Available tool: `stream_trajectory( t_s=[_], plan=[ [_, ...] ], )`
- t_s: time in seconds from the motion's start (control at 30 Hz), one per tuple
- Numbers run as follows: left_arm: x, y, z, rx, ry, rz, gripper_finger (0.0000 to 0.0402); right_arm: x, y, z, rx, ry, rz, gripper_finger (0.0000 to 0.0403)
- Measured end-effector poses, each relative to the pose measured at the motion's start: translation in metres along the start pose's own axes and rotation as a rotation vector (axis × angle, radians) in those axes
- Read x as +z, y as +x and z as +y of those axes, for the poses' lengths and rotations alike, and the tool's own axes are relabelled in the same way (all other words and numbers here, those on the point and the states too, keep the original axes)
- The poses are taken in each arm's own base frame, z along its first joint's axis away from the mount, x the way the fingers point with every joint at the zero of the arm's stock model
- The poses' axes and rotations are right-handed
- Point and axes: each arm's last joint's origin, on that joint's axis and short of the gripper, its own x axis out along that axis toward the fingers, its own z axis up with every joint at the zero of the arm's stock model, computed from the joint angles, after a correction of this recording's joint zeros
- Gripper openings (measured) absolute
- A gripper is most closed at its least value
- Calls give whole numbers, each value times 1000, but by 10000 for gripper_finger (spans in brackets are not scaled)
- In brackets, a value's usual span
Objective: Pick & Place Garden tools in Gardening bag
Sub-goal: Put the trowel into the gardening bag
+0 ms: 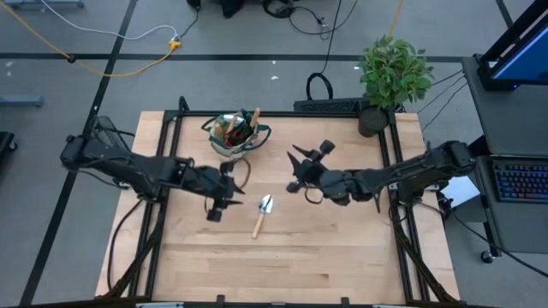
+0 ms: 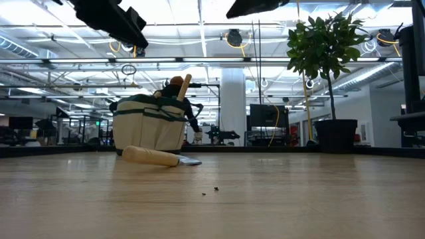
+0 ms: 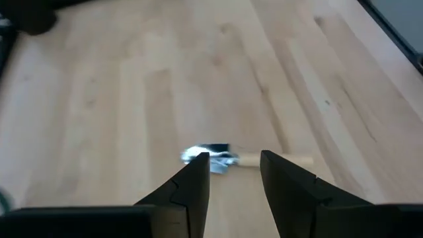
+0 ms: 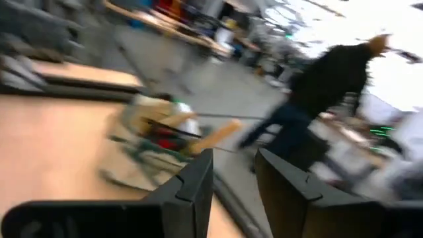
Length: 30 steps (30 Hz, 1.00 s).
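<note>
No text, label, brand, number or sign could be read in any view; nothing legible was found on the gardening bag (image 1: 237, 135), and the lit panels in the room behind the table were too small to be made out.

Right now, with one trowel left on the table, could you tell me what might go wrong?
1. The left gripper hovers open beside the silver trowel, not over it; closing there would miss the thin wooden handle.
2. The gardening bag is already crowded with upright tools, so the trowel could catch on them or tip the bag.
3. The right gripper hangs close by, so the arms might collide.
</note>
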Motion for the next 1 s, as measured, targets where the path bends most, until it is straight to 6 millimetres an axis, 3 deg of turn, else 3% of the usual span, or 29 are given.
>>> stream_trajectory(
  t_s=[0.23, 0.43, 0.7, 0.83, 1.0],
  plan=[
    [2, 28, -23, -9, 94, 18, 140, 0, -20, -13, 331, 205, 39, 105],
    [3, 59, -36, 9, 142, -2, 140, -6, -35, -30, 453, 247, 134, 105],
    [-1, 87, -41, 78, 80, 0, 140, -22, -54, -44, 558, 255, 130, 105],
    [-10, 94, -51, 93, 260, 78, 140, -35, -63, -51, 571, 255, 123, 105],
    [-24, 108, -66, 35, 613, 174, 140, -46, -73, -58, 586, 306, 117, 105]
  ],
)
